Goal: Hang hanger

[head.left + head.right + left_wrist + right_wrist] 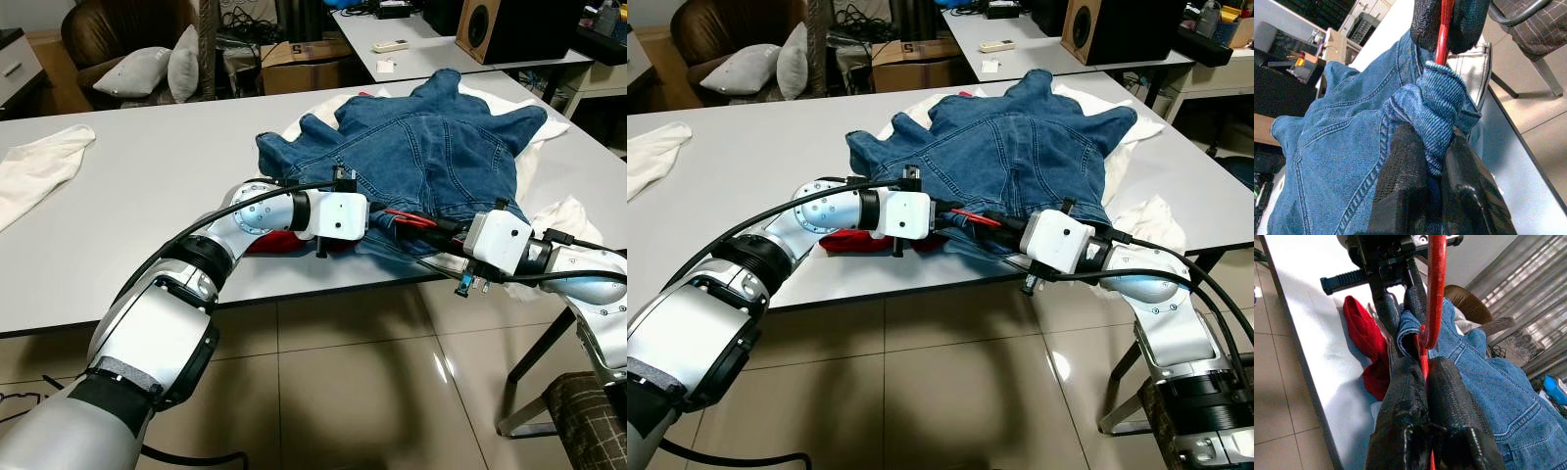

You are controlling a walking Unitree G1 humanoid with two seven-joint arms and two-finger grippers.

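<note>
A thin red hanger [1436, 289] with a curved hook lies at the near edge of the smooth grey surface [147, 206], threaded into stiff, stitched blue denim [431, 147]; the right hand [1425, 377] pinches its rod between ribbed black fingers; the left hand [1432, 152] clamps a denim fold just beside it; soft red cloth [1366, 342] bunches alongside; open tiled floor [362, 382] below.

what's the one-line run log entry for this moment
phase: fitting hanger into garment | left gripper: shut on denim garment hem | right gripper: shut on red hanger | place: grey table near edge | hung: not yet
</note>
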